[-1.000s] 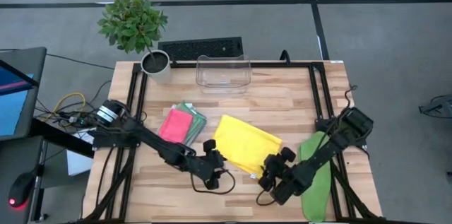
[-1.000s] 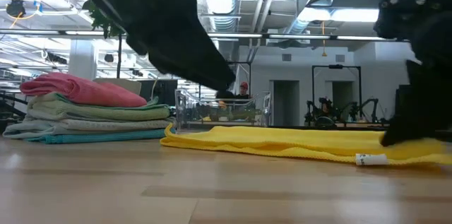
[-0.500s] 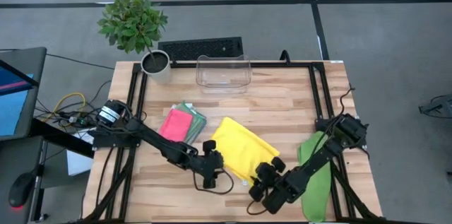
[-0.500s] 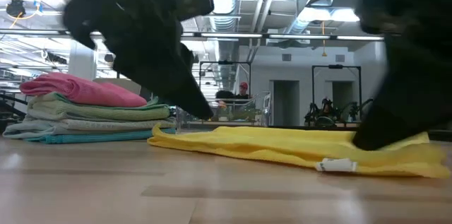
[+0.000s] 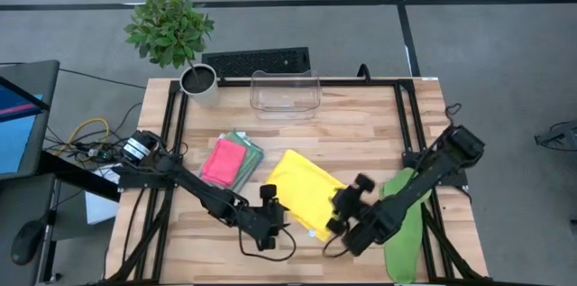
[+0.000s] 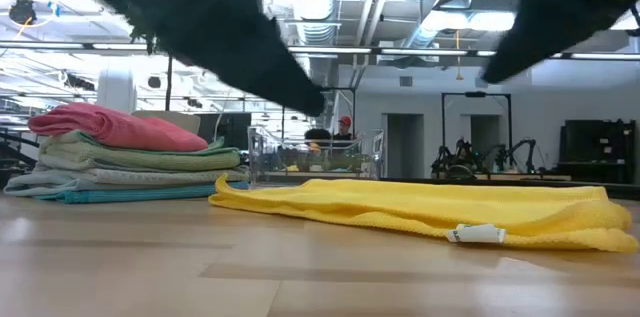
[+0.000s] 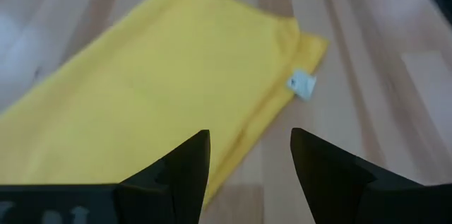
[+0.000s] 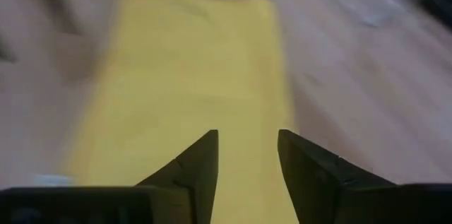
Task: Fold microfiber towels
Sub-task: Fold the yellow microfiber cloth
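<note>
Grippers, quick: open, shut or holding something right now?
Left gripper: open, empty, above the yellow towel.
Right gripper: open, empty, also above the yellow towel.

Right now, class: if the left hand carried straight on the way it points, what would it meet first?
Most likely the yellow towel. The left hand is open and empty, aimed at the towel's edge near its white tag; depth is unclear.

no legible text, towel tag unreadable
</note>
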